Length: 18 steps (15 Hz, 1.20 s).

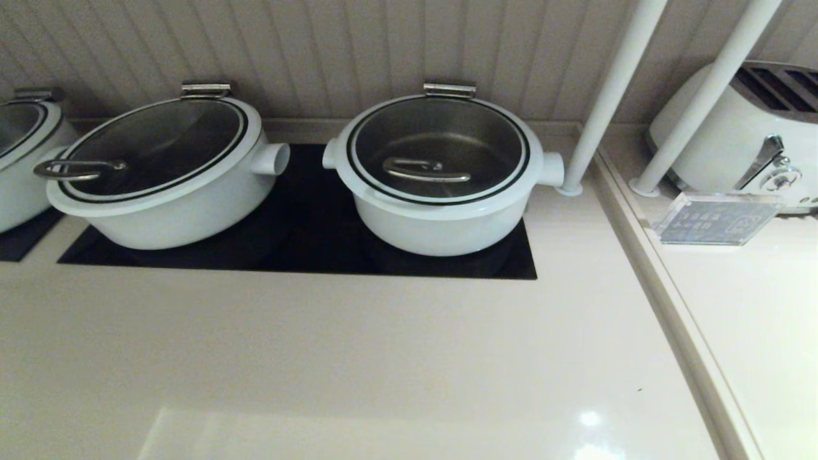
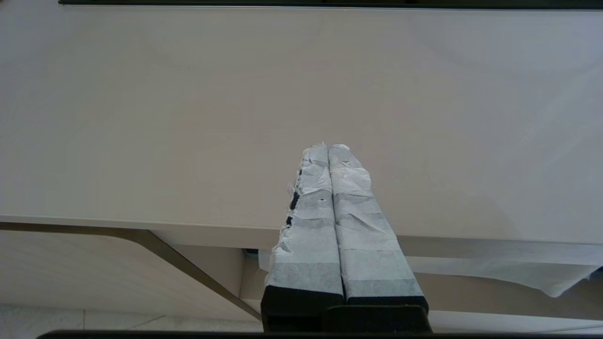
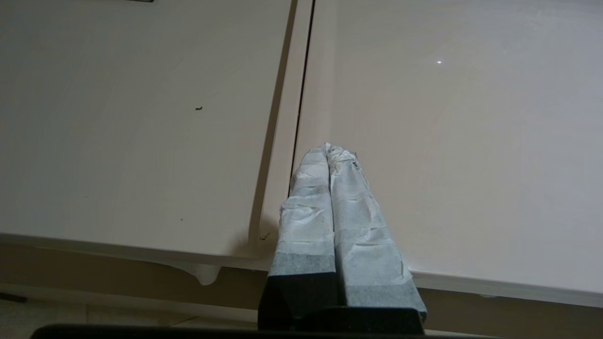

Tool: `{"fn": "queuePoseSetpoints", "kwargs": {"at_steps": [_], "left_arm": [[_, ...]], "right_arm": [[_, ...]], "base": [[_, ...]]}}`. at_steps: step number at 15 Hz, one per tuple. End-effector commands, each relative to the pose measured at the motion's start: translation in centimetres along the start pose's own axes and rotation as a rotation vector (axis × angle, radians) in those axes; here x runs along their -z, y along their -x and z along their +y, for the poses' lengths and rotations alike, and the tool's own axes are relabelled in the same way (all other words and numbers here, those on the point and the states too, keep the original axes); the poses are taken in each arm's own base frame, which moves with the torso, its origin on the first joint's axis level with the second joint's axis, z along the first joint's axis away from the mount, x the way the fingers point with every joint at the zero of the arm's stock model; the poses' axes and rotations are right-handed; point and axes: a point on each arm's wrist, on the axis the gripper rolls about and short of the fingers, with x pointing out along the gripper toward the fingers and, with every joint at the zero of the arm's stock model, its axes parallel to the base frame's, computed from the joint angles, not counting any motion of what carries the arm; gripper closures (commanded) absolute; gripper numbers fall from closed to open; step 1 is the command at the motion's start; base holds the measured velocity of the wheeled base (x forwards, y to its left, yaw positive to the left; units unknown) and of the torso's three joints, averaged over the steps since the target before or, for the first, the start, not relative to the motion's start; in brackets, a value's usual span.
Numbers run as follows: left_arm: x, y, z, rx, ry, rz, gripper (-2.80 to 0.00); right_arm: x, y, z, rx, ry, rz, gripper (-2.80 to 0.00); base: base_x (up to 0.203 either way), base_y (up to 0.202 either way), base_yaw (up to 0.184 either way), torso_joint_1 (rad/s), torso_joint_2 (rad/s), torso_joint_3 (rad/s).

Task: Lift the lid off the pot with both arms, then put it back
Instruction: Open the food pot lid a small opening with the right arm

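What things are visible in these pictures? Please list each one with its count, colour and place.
pot: 1, white, on a black panel, right side.
lid: 1, clear glass with white rim, closed on the pot.
wider pot: 1, white, dark lid, left of the pot.
third pot: 1, white, far left, cut off.
black panels: 2, set in the counter.
counter: 1, cream.
poles: 2, white, right of the pot.
toaster: 1, white, far right.
sign: 1, clear, before the toaster.
left gripper: 1, white-taped, shut, over the counter edge.
right gripper: 1, white-taped, shut, over the counter seam.
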Motion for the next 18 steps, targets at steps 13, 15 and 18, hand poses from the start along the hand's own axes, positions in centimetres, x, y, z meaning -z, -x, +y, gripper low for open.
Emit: {"fn": "queuePoseSetpoints", "kwargs": {"at_steps": [13, 15, 18], "left_arm": [[0.0, 0.0, 0.0, -0.001, 0.0, -0.001, 0.0], [0.0, 0.0, 0.0, 0.0, 0.0, -0.001, 0.0], [0.0, 0.0, 0.0, -0.001, 0.0, -0.001, 0.0]], "right_arm": [[-5.5, 2.2, 0.0, -0.14, 0.024, -0.193, 0.0], [-6.8, 2.5, 0.1, -0.228, 0.027, -0.141, 0.0], [-8.4, 0.6, 0.2, -0.308, 0.05, -0.041, 0.0]], "base": [[0.0, 0.0, 0.0, 0.0, 0.0, 0.0], [0.0, 0.0, 0.0, 0.0, 0.0, 0.0], [0.0, 0.0, 0.0, 0.0, 0.0, 0.0]]}}
